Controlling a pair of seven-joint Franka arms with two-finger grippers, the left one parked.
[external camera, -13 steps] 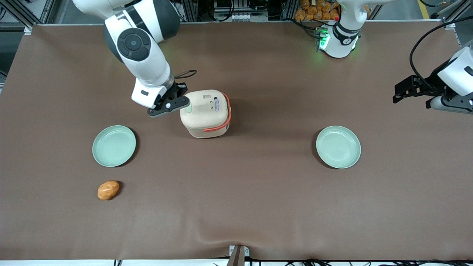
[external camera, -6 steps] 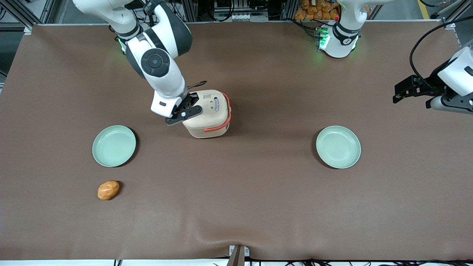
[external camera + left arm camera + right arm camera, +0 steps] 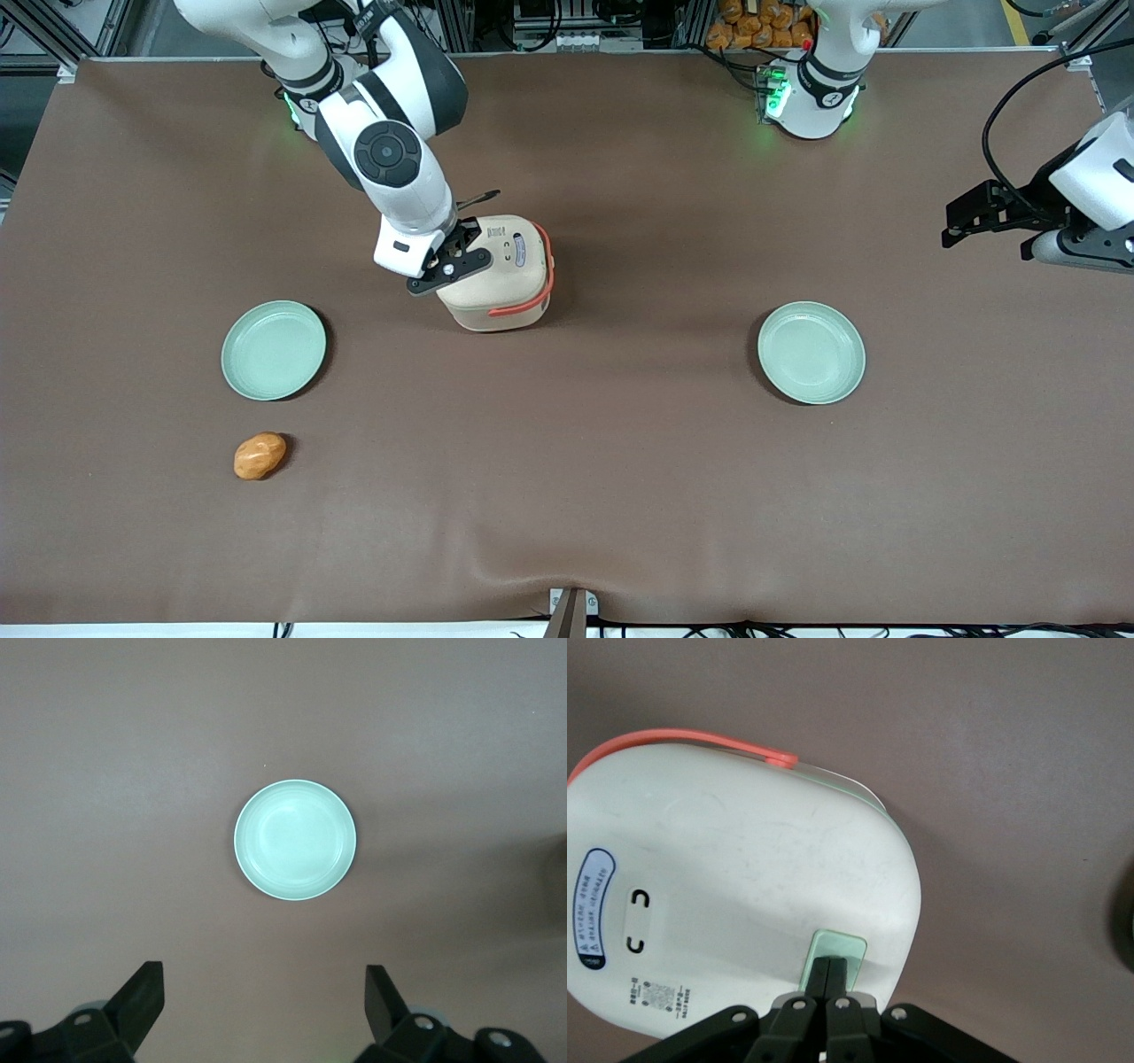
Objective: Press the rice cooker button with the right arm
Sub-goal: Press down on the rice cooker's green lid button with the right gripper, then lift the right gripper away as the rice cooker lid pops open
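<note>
The rice cooker (image 3: 496, 273) is cream-beige with a coral-orange handle (image 3: 532, 297) and stands mid-table with its lid down. Its lid (image 3: 744, 877) carries a pale green button (image 3: 837, 952) near one edge. My right arm (image 3: 390, 155) reaches down over the cooker from the working arm's end. My gripper (image 3: 450, 257) (image 3: 835, 967) is shut, and its joined fingertips (image 3: 836, 974) rest on the green button, covering part of it.
Two mint-green plates lie nearer the front camera than the cooker: one (image 3: 273, 349) toward the working arm's end, one (image 3: 811, 352) (image 3: 294, 839) toward the parked arm's. An orange lump (image 3: 260, 455) lies nearer still than the first plate.
My right arm has swung toward the cooker, and the shut gripper has moved from beside its edge onto the lid's green button. The cooker has not shifted.
</note>
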